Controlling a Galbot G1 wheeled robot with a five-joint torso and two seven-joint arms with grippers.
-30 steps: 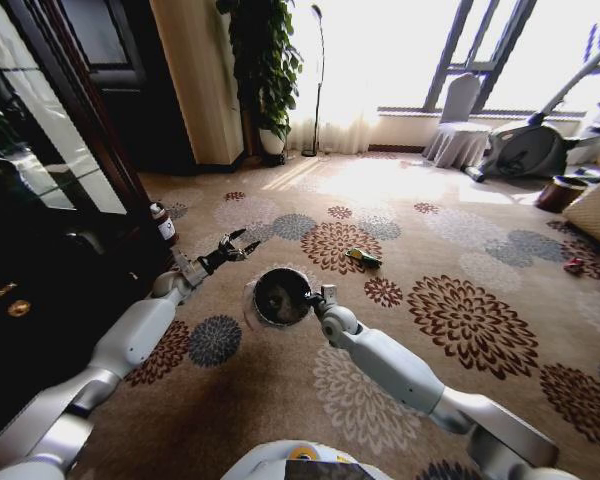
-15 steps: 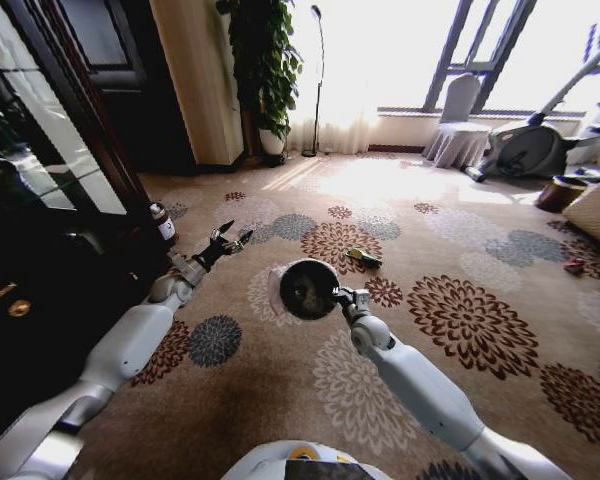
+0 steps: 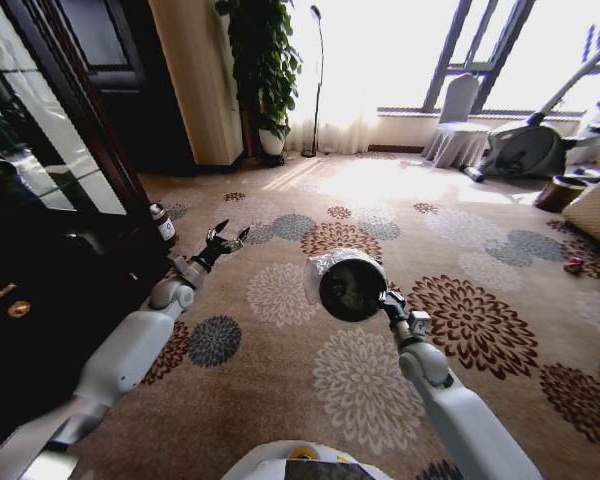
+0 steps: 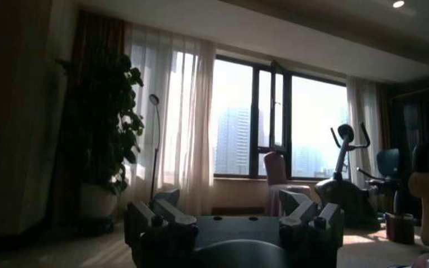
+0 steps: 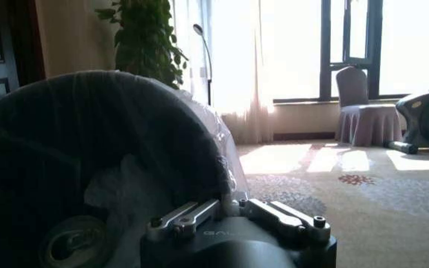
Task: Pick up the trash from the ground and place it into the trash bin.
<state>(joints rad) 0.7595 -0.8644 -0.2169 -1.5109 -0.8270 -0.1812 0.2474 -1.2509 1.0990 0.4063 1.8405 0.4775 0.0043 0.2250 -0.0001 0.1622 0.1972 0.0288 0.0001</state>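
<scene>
Head view, left to right. Left arm stretches from the lower left of the frame up to centre-left, left hand held off the carpet with fingers spread wide, holding nothing; probably kept free to grab litter. Left wrist view confirms it: the two finger blocks stand apart with a clear gap, pointing at the window wall. A small bottle stands by the dark cabinet at left, just beyond that hand.

Centre frame: the trash bin is lifted off the floor and tipped so its dark mouth faces the camera, liner bag bunched pale around the rim. Right hand grips it at the rim's lower right, arm running in from the bottom right corner. Right wrist view shows the hand closed on the rim, bin wall and liner right against the camera. Likely carried this way to bring the bin near the litter rather than the reverse.

Far right edge, mid-height: a red scrap lies on the carpet, well apart from both hands. A brown pot sits above it, upper right.
</scene>
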